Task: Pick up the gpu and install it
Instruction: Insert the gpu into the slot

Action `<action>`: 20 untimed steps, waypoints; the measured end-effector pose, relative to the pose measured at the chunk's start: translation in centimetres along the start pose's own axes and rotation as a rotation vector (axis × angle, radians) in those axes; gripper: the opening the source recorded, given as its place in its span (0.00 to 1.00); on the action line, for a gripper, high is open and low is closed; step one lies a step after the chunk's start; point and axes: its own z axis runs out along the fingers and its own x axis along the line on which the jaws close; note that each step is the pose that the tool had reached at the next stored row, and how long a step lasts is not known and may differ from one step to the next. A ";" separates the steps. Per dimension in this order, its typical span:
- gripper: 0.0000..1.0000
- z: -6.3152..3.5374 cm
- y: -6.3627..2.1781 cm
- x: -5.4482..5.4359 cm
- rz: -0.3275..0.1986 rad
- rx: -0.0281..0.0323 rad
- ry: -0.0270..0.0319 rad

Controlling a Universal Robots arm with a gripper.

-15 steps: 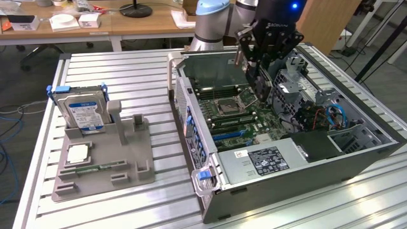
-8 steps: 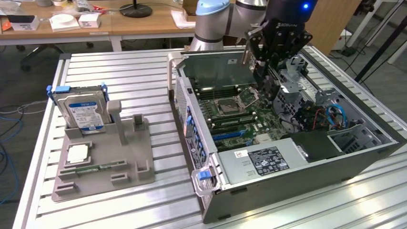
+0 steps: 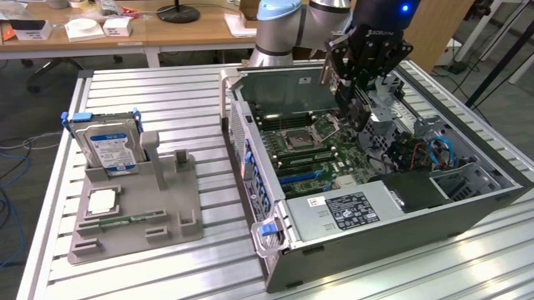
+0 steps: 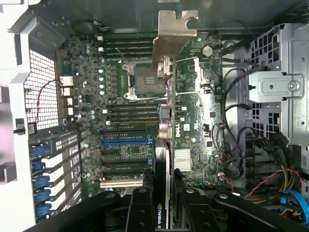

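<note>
The gpu (image 4: pixel 170 43) shows edge-on in the wrist view, its silvery metal end bracket pointing away from the camera. Its dark card edge runs back between the black fingers (image 4: pixel 140 208). My gripper (image 4: pixel 163 195) is shut on the gpu. It holds the card upright above the green motherboard (image 4: pixel 120 96), over the area beside the processor socket and the blue expansion slot (image 4: pixel 125 141). In the exterior view my gripper (image 3: pixel 357 103) hangs above the open computer case (image 3: pixel 250 150), over its middle, with the gpu (image 3: pixel 336 75) held in it.
Drive cages and bundled cables (image 4: pixel 270 188) fill the case on the exterior view's right. On the slatted table, a grey holder (image 3: pixel 159 212) carries a silver hard drive with a blue label (image 3: pixel 104 144), a processor chip (image 3: pixel 102 201) and a green memory stick (image 3: pixel 125 220).
</note>
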 end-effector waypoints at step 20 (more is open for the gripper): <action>0.26 0.00 0.00 0.0 -0.042 -0.0010 0.0008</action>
